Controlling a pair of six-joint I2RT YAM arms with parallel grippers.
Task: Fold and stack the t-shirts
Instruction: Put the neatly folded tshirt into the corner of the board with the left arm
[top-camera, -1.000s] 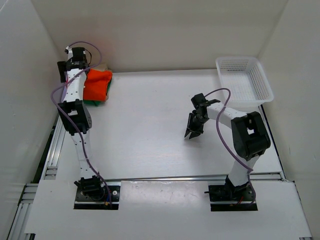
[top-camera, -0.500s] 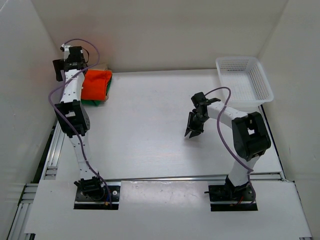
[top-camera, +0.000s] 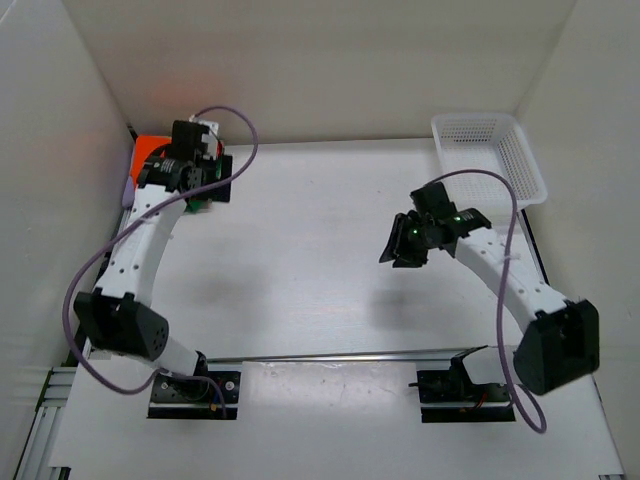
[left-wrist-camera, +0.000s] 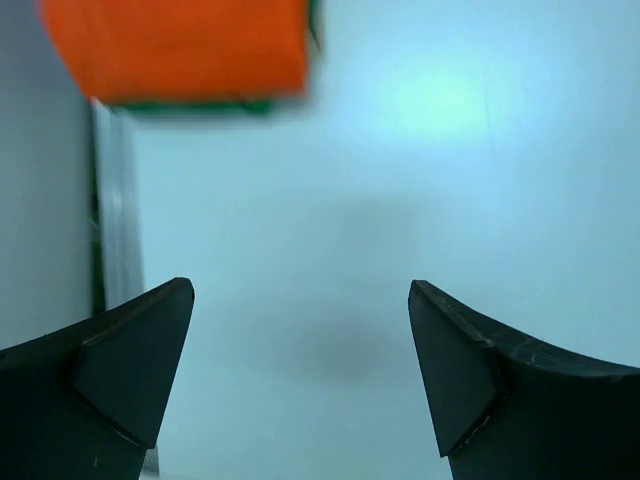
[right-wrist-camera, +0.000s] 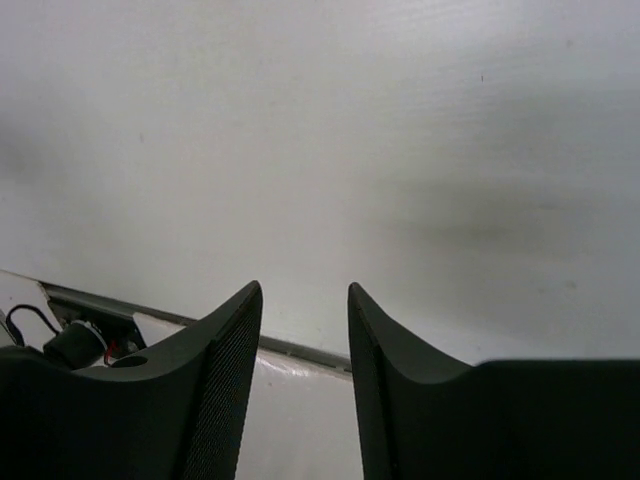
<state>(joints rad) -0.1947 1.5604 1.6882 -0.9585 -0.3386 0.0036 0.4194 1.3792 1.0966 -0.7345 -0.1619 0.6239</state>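
Squarely folded orange-red t-shirt (left-wrist-camera: 180, 45), green t-shirt (left-wrist-camera: 200, 104) beneath, smooth white table (left-wrist-camera: 420, 200)

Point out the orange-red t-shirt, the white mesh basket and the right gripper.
orange-red t-shirt (left-wrist-camera: 190, 50): left wrist view, on its flat top face.
white mesh basket (top-camera: 492, 160): top external view, on its bare mesh floor.
right gripper (right-wrist-camera: 303, 288): right wrist view, midway between its fingertips.
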